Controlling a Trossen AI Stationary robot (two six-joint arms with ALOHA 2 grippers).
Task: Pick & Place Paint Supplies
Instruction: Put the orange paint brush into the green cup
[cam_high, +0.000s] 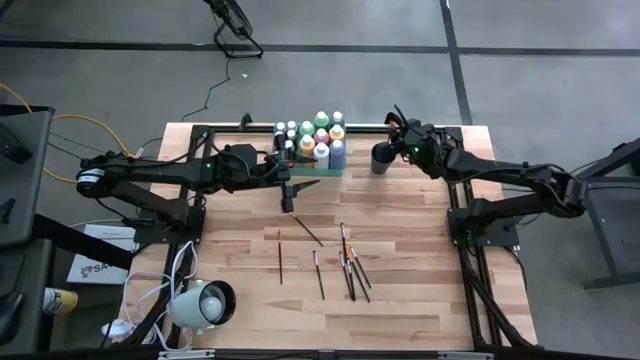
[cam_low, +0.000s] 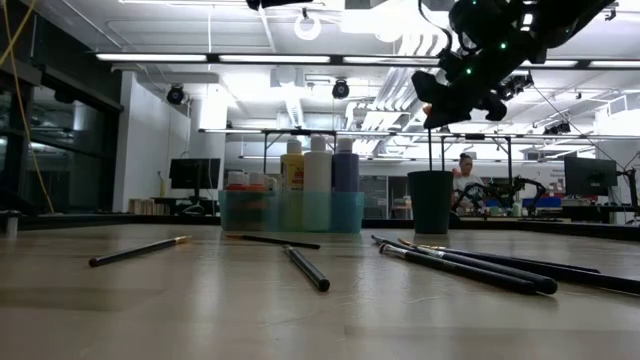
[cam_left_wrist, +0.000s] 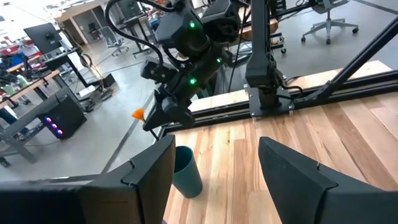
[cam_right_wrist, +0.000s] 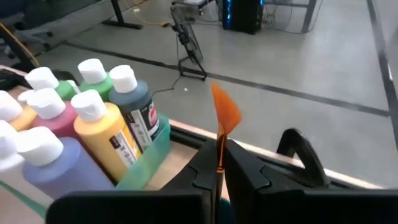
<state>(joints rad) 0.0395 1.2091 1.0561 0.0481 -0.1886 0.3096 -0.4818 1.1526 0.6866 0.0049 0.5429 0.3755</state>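
Loose brushes lie nearest in low view. Right hand pinches an orange-tipped brush, clear from its wrist view. Left hand wide, empty. Labels unreadable.

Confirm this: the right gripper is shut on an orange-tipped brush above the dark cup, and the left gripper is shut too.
Not quite. The left gripper is open, as the left wrist view shows. The right gripper is indeed shut on the orange-tipped brush above the dark cup.

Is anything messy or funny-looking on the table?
Yes. Several paintbrushes lie scattered loose on the wood, some crossing each other, while the paint bottles stand neatly in the green tray. The right end effector pinches one brush, orange bristles up.
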